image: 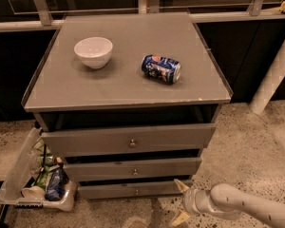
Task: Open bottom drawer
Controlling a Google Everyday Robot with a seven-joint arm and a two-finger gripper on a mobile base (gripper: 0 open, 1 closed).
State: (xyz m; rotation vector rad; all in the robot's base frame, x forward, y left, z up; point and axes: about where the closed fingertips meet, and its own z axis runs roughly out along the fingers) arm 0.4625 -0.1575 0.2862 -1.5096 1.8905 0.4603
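Note:
The bottom drawer (128, 190) is the slimmest grey front of three, low on the grey cabinet, with a tiny round knob (137, 191). It sits nearly flush under the middle drawer (130, 168). My gripper (181, 202) is at the lower right, low above the floor, just right of the bottom drawer's right end. Its two tan fingers (182, 185) point left and stand apart, holding nothing. They are clear of the knob.
The top drawer (128, 139) is the widest front. A white bowl (93, 52) and a blue soda can (161, 68) lying on its side rest on the cabinet top (128, 87). A clear bin (35, 179) of packets stands at the left. A white pole (273, 75) stands at the right.

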